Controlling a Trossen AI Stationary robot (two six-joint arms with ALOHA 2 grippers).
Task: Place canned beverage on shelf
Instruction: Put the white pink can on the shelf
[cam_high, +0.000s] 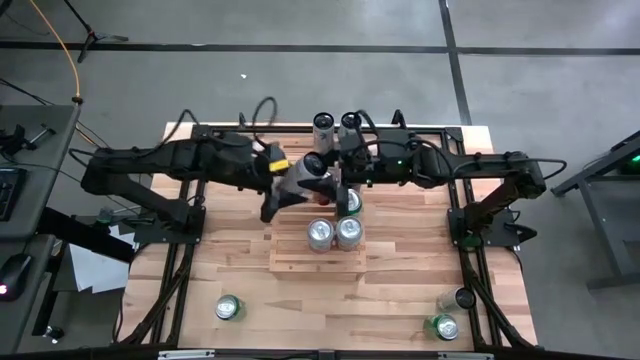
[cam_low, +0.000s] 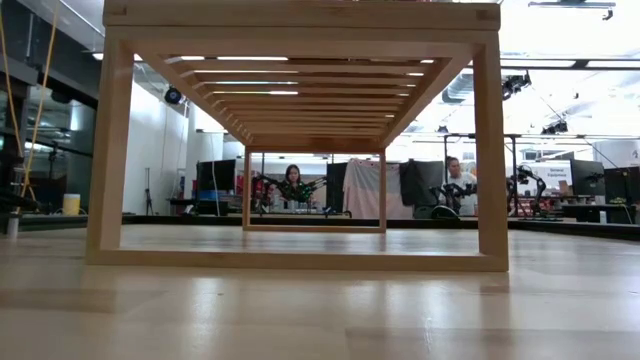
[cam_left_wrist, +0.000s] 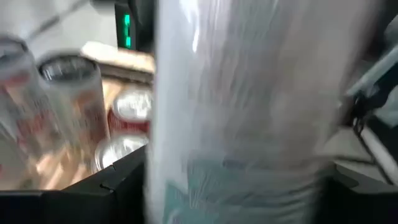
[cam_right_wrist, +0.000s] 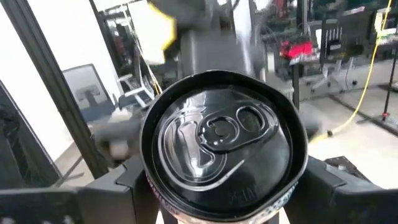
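Left gripper (cam_high: 300, 188) closing on can (cam_left_wrist: 249, 112), tilted above shelf (cam_high: 300, 262) beside standing cans (cam_high: 333, 233); right gripper (cam_high: 345, 170) grasps second can (cam_right_wrist: 224, 140). Thin wall likely slippery, dentable: hold mid-body

Non-task bits
Keyboard (cam_high: 8, 187) + mouse (cam_high: 8, 268) far left of high view; two people (cam_low: 293, 184) mid low view, bkgd.
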